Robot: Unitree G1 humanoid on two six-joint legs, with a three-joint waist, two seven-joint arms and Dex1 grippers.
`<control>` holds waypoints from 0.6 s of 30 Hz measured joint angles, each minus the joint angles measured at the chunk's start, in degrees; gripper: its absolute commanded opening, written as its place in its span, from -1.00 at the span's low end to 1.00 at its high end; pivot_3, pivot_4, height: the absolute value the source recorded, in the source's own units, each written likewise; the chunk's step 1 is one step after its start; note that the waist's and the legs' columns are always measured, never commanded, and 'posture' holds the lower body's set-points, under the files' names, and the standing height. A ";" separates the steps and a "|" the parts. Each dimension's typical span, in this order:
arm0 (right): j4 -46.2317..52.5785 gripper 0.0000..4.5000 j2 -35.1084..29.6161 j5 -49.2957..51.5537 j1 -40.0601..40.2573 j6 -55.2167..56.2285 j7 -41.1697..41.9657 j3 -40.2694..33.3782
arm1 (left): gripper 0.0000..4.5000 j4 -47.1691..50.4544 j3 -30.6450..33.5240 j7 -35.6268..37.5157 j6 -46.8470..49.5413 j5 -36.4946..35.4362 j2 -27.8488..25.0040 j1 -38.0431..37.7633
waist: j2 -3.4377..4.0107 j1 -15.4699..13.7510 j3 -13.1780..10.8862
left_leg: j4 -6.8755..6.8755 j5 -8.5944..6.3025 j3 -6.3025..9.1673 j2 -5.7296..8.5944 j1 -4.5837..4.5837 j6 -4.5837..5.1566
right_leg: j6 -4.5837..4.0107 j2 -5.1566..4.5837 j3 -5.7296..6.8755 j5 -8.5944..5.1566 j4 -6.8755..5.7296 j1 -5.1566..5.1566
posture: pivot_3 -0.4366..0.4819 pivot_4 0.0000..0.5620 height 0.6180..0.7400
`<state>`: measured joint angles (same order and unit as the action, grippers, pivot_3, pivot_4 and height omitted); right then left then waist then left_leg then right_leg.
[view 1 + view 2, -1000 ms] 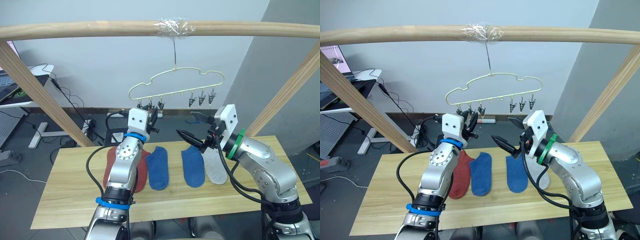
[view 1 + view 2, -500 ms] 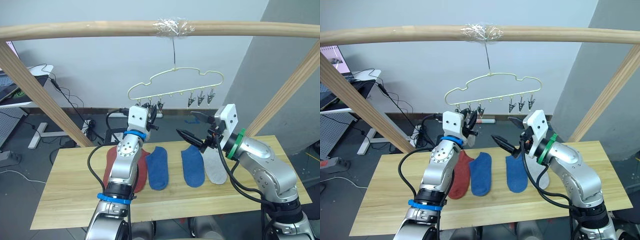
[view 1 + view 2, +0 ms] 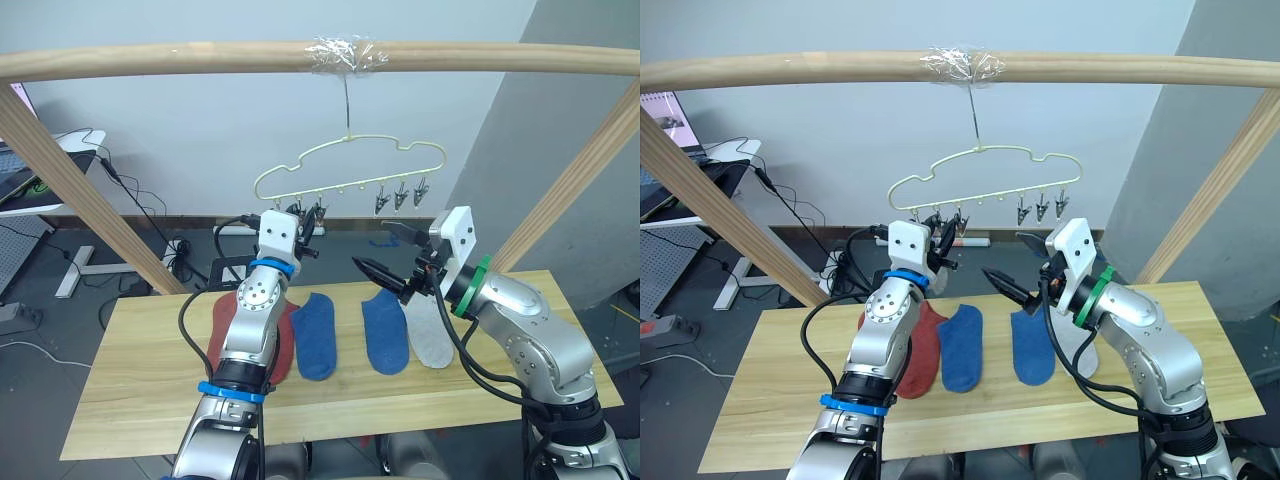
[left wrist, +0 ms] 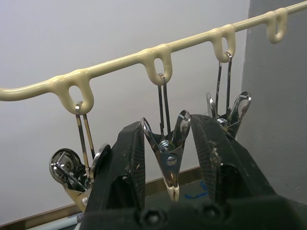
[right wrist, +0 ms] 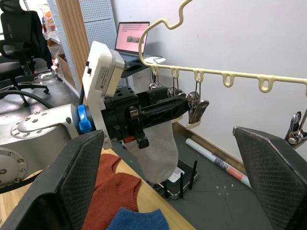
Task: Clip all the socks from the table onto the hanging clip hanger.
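**A:** What does the left wrist view give you that the head views don't?

**B:** The contact. From the head, the left gripper [image 4: 168, 124] is just a dark shape raised to the left end of the clip hanger [image 5: 211, 73]. Up close, its two fingers [image 4: 127, 163] stand on either side of one clip [image 4: 169, 165], the second loop in from that end. The gap is narrow and each finger touches a wing of the clip. The clip's cream-tipped jaws are together, with nothing between them.

**A:** And the right wrist view?

**B:** It adds a light grey sock [image 5: 160, 148], hanging straight down under the left gripper, below the hanger's left clips. I cannot tell whether a clip or the gripper holds its top edge; the fingers hide that.

**A:** The right gripper?

**B:** The right gripper [image 3: 372, 246] is spread wide and holds nothing. It sits below the hanger, under its right half, and touches neither the hanger nor the socks.

**A:** The other socks?

**B:** They are flat on the table [image 3: 140, 400], well below the hanger. Two rust-red socks lie under the hanger's left end, partly hidden by the left arm. Then come two blue socks [image 3: 318, 335], side by side. A second light grey one [image 3: 430, 335] lies under the hanger's right end, touching its blue neighbour.

**A:** And the hanger itself?

**B:** It hangs by its hook from the wooden beam [image 3: 200, 58], with three bare clips at its right end.
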<state>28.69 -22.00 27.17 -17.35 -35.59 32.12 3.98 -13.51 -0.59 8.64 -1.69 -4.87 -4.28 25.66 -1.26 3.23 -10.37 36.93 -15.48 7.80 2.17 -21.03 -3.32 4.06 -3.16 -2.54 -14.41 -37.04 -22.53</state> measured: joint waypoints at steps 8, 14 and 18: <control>0.00 1.00 0.00 0.00 0.01 0.00 -0.01 0.00 | -0.87 0.00 0.01 0.75 -0.09 -0.23 0.04 0.08 | 0.00 0.00 0.00 | 0.00 0.00 0.00 0.00 0.00 0.00 | 0.00 0.00 0.00 0.00 0.00 0.00 | -0.34 -0.51 1.00; 0.00 1.00 0.00 -0.12 0.36 0.24 -0.02 0.01 | -0.87 0.00 0.06 0.88 -0.09 -0.24 0.02 0.09 | 0.00 0.01 0.00 | 0.00 0.00 0.00 0.00 0.00 0.00 | 0.00 0.00 0.00 0.00 0.00 0.00 | -0.32 -0.53 1.00; 0.00 1.00 0.00 -0.24 0.57 0.41 -0.01 0.02 | -0.87 0.04 0.05 0.91 0.01 -0.20 -0.04 0.08 | 0.00 0.00 0.00 | 0.01 0.00 0.00 0.00 0.00 0.00 | 0.00 0.00 0.00 0.00 -0.01 0.00 | -0.32 -0.54 1.00</control>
<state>28.69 -22.00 26.92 -16.79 -35.18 32.11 4.00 -13.47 -0.53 9.55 -1.69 -5.07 -4.31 25.74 -1.26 3.23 -10.37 36.94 -15.47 7.80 2.17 -21.03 -3.33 4.06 -3.16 -2.54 -14.40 -37.05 -22.53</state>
